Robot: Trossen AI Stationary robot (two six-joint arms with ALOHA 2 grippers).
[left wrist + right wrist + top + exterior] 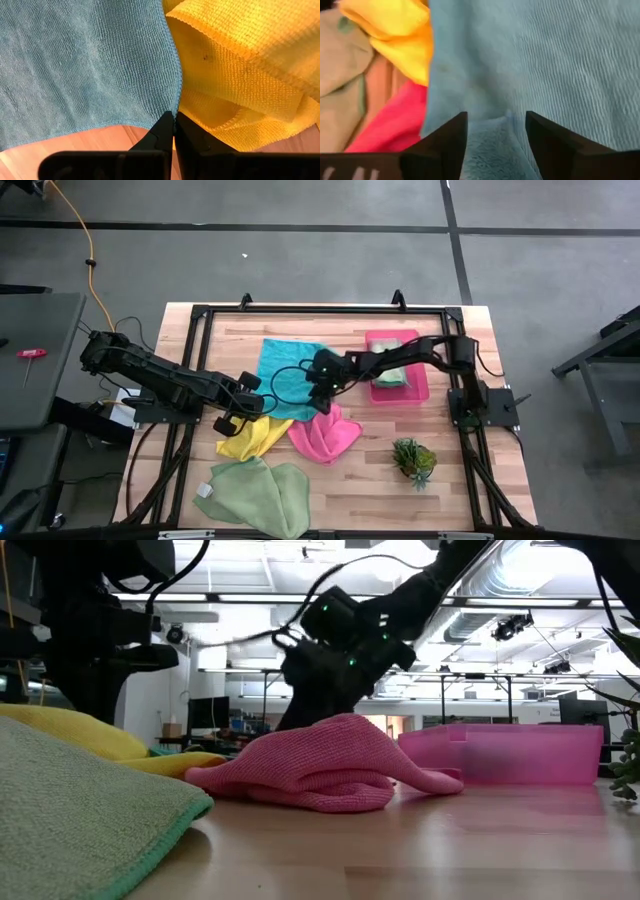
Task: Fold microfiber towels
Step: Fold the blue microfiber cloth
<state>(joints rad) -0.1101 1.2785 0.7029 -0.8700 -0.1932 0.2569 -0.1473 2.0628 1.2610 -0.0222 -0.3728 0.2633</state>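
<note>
Teal towel (290,366) lies spread mid-tabletop (480,470). Left gripper (173,120), fingers together, pinches its edge beside the yellow towel (255,436); right gripper (496,131), fingers apart, straddles a teal fold.

Even bright overhead light, soft shadows, low view foreground blurred, ceiling lamps glaring

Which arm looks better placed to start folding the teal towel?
Probably the right. Its gripper sits with fingers open directly over the teal towel, fabric between them. The left gripper is shut at that towel's edge beside the yellow towel.
</note>
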